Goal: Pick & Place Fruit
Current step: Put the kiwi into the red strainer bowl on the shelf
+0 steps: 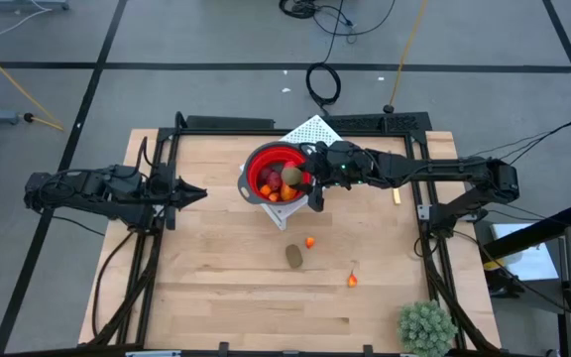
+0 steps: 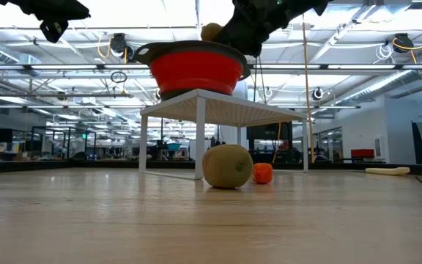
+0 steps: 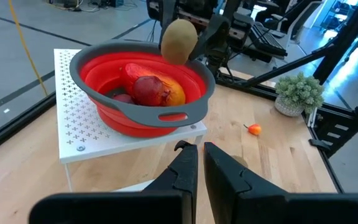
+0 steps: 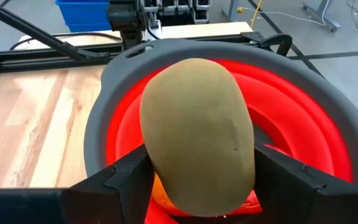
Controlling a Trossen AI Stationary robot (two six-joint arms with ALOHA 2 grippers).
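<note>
A red bowl (image 1: 269, 171) with a grey rim stands on a white perforated stand (image 3: 73, 140) at the table's far middle. In it lie a dark red ball (image 3: 149, 89) and orange pieces. My right gripper (image 4: 201, 171) reaches over the bowl's right rim, shut on a brown-green oval fruit (image 4: 197, 134). A second brown-green oval (image 1: 293, 257) and two small orange bits (image 1: 309, 241) (image 1: 352, 281) lie on the wood nearer the front. My left gripper (image 3: 201, 155) waits shut, in the air left of the bowl. My right gripper pinches the oval fruit's two opposite sides (image 4: 151, 165) between its two fingers (image 4: 126, 177). The fingers come from the table's right, slanting slightly down. The fruit stands upright (image 3: 179, 40), lifted clear above the bowl's inside, close to its rim.
A spiky green plant (image 1: 426, 327) stands at the table's near right corner. A small yellow piece (image 1: 397, 196) lies by the right frame. Black frame rails run along both sides of the table. Bare wood stretches across the near left.
</note>
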